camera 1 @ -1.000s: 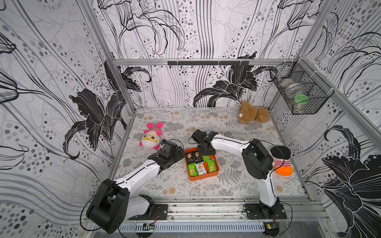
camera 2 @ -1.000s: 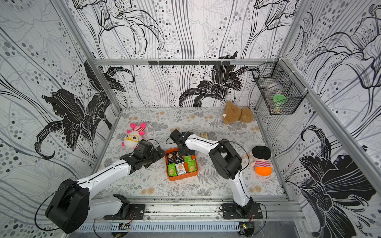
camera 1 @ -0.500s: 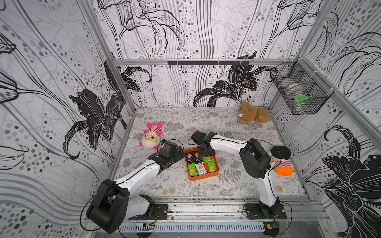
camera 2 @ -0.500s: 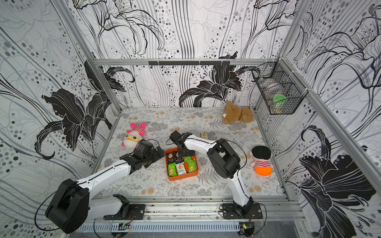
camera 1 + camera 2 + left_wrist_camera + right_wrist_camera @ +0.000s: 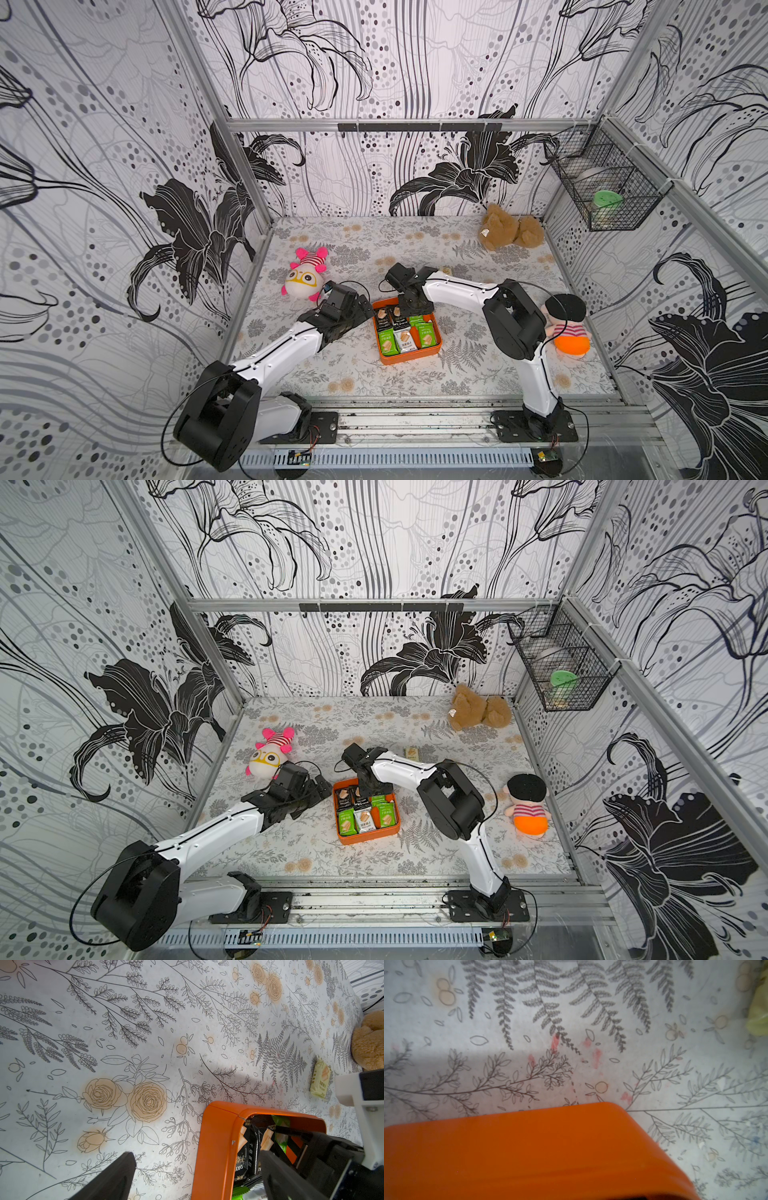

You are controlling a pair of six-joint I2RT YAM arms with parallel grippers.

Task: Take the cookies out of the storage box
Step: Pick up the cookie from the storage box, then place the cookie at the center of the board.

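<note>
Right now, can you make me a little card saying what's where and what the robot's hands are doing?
box: orange storage box, in the middle of the table, many cookies inside
loose cookie: one pale yellow packet on the table beyond the box
left gripper: open wide, astride the box's left wall
right gripper: reaching into the box's far end; grip unclear
toys: pink plush, brown bear, doll

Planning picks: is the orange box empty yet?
Not empty: green, black and white cookies lie in the storage box; one pale yellow packet lies outside.
</note>
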